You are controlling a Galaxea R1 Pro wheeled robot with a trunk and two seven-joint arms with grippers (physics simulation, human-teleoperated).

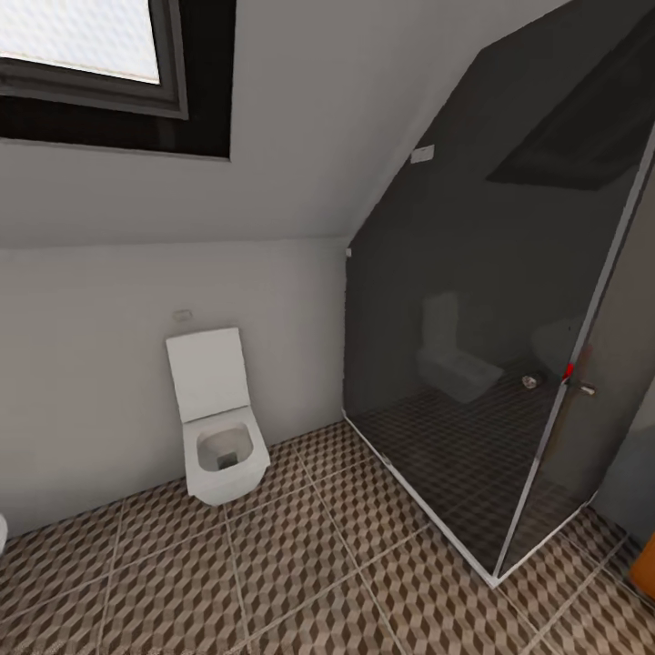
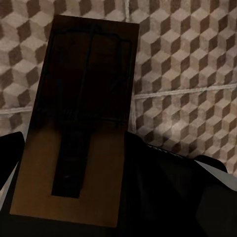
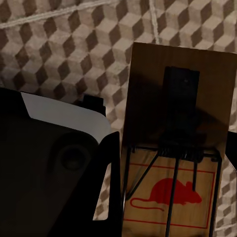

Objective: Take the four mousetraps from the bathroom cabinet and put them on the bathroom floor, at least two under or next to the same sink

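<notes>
In the left wrist view a brown mousetrap (image 2: pixel 89 64) with a dark wire bar is seen close up, and my left gripper (image 2: pixel 79 192) is shut on its near end, above the cube-patterned bathroom floor (image 2: pixel 187 59). The right wrist view shows a second mousetrap (image 3: pixel 177 69) with a red mouse print. It sits between the dark fingers (image 3: pixel 111 173) of my right gripper (image 3: pixel 170 163), which is shut on it over the same tiles (image 3: pixel 59 49). The head view takes in the bathroom floor (image 1: pixel 273 564). An orange sliver (image 1: pixel 644 564) at its right edge may be the cabinet.
A white wall-hung toilet (image 1: pixel 218 428) with its lid up stands against the back wall. A dark glass shower enclosure (image 1: pixel 491 382) with a metal frame fills the right corner. A window (image 1: pixel 91 55) sits in the sloped ceiling. A white rim (image 1: pixel 3 532) shows at the left edge.
</notes>
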